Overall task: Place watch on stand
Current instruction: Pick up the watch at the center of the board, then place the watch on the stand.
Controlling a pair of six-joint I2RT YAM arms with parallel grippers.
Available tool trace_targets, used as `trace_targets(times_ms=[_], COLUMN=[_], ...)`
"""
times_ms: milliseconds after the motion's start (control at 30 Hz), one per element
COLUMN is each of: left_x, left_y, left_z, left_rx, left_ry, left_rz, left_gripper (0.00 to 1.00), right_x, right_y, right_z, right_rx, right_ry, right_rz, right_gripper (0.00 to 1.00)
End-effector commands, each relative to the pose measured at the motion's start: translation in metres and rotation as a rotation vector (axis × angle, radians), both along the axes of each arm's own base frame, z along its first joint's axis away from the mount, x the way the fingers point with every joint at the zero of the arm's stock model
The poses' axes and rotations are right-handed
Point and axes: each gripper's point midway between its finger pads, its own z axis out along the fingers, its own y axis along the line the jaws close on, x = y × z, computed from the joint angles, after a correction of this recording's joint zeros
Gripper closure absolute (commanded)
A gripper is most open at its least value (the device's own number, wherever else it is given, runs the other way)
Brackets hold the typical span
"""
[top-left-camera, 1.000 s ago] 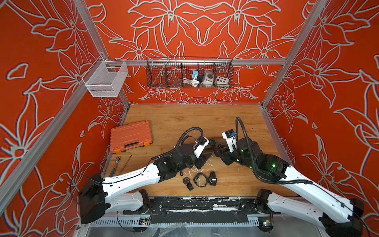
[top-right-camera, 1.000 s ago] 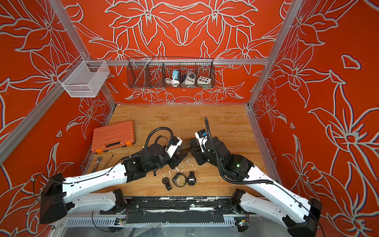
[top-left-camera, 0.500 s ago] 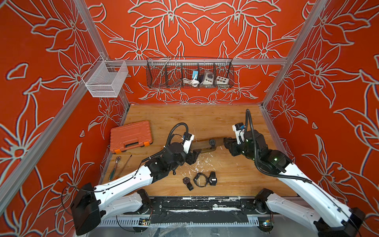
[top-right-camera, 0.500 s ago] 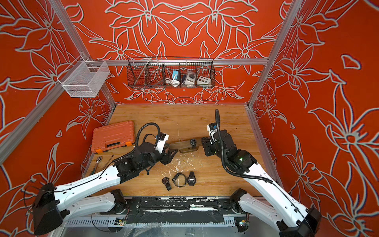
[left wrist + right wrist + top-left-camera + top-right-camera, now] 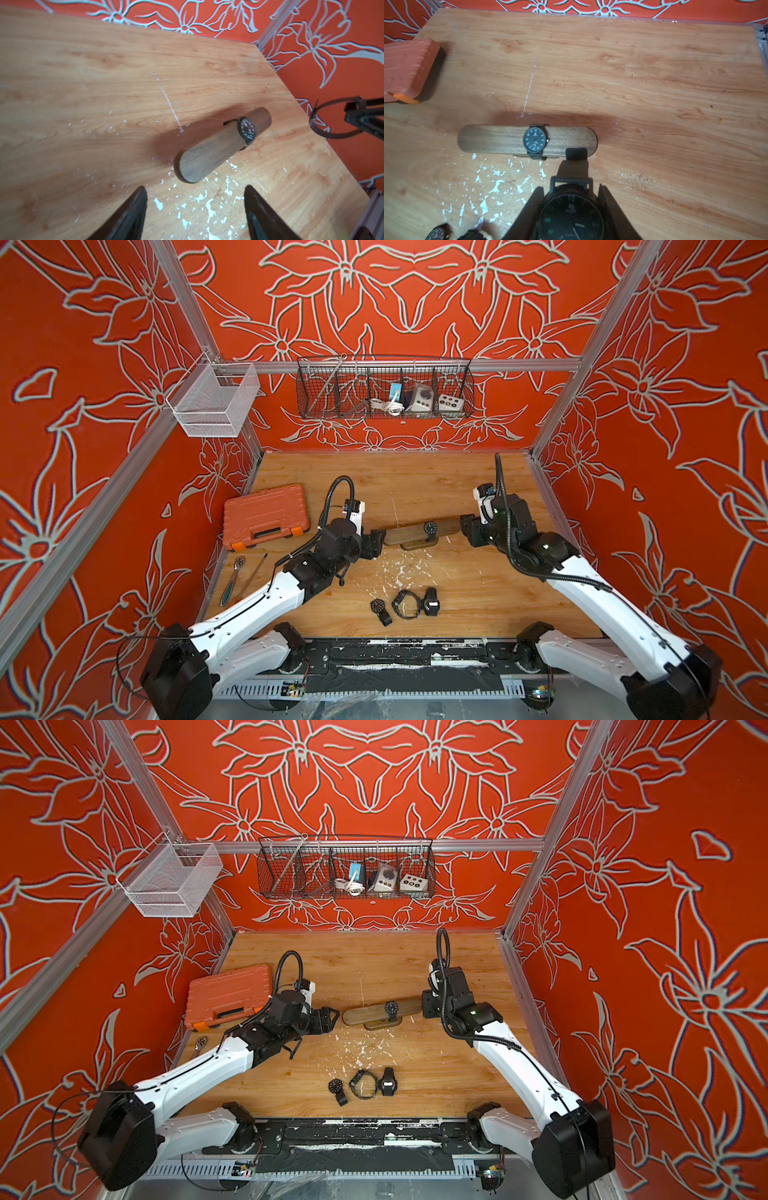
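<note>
The right pincer (image 5: 570, 188), clamped on a black watch (image 5: 571, 220), hovers just off the right end of the stand (image 5: 496, 139), whose long axis runs across toward the empty, parted left pincer (image 5: 195, 188).

tabletop (image 5: 415, 481): stand (image 5: 405, 533) at centre, 1 watch (image 5: 430, 526) around it; case (image 5: 266, 516) left; 3 watches (image 5: 401, 598) in front.

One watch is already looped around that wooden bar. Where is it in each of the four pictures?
Top view: the watch circles the stand near its middle, between the two arms.
Top view: the watch is in the same place.
Left wrist: the watch is on the bar's farther half.
Right wrist: the watch is near the bar's middle, beyond the second watch in the right gripper.
Shared landmark: the stand itself.
</note>
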Motion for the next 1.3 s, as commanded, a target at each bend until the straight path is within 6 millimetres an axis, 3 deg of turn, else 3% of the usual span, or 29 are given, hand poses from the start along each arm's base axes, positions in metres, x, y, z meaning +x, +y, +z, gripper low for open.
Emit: trace_targets(times_ms=[0,333,600,767,1000,1100,1267], left_x=[0.005,0.008,0.011,0.017,0.016,0.005,-0.010], left_y=[0.001,-0.004,0.003,0.018,0.051,0.052,0.054], left_z=[0.005,0.005,0.006,0.010,0.025,0.027,0.018], left_rx=[0.013,0.018,0.030,0.021,0.007,0.028,0.075], left_ry=[-0.026,-0.032,-0.050,-0.067,-0.147,-0.200,-0.223], left_rz=[0.028,0.022,0.044,0.059,0.034,-0.042,-0.129], left_gripper=[0.81,0.81,1.00,1.00,1.00,1.00,1.00], right_x=[0.000,-0.002,-0.004,-0.010,-0.041,-0.054,-0.068], right_y=[-0.003,0.003,0.000,0.003,0.021,0.020,0.017], right_z=[-0.002,-0.004,-0.006,-0.010,-0.029,-0.036,-0.028], right_rx=[0.014,0.013,-0.001,-0.053,-0.214,-0.265,-0.295], right_ry=[0.021,0.033,0.036,0.042,0.013,0.011,-0.026], right_rz=[-0.022,0.000,-0.006,0.041,0.296,0.366,0.435], right_gripper=[1.00,1.00,1.00,0.99,0.61,0.51,0.39])
